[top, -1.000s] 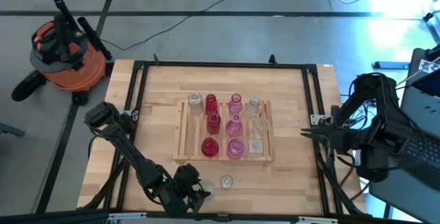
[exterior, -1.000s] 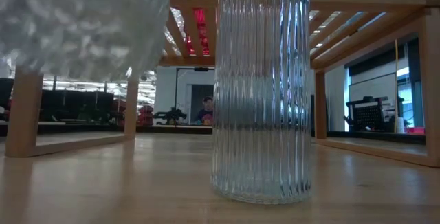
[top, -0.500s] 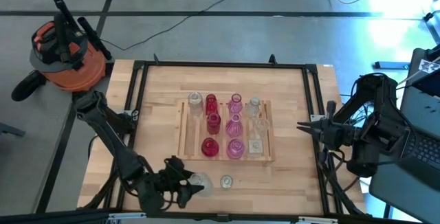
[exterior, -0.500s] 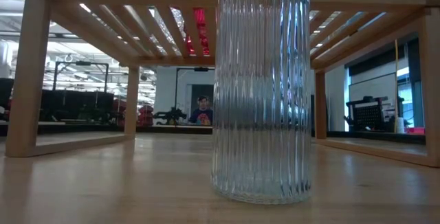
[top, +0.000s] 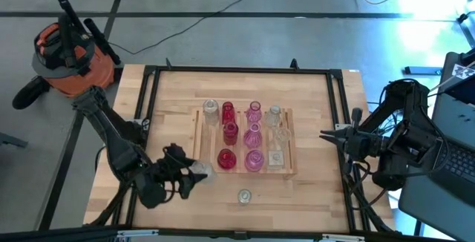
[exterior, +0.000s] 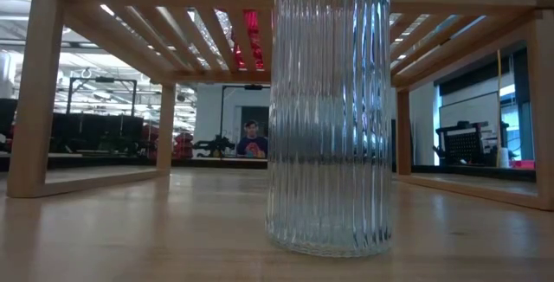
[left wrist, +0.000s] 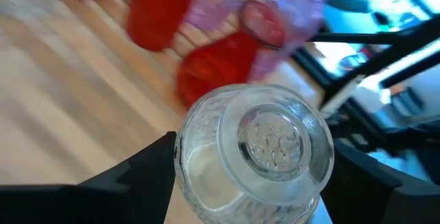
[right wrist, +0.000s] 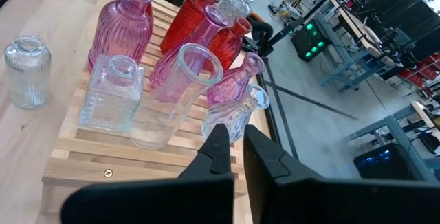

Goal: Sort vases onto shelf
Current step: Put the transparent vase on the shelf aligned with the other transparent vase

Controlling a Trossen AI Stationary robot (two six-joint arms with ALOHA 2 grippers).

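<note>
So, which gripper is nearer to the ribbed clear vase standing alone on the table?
Left. The left gripper is up and to the left of the ribbed clear vase, holding another clear vase. The right gripper waits past the shelf.

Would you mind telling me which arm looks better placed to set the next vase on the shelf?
Left. The left gripper already holds a clear vase right beside the shelf. The right gripper waits shut and empty off the shelf's far side.

A robotics lab or workshop: around the wooden table [top: 171,93] lie a grey concrete floor [top: 223,41], trailing cables [top: 223,10] and an orange shop vacuum [top: 74,53]; beyond the table, a seated person [exterior: 251,139] among dark equipment racks [right wrist: 357,31].
</note>
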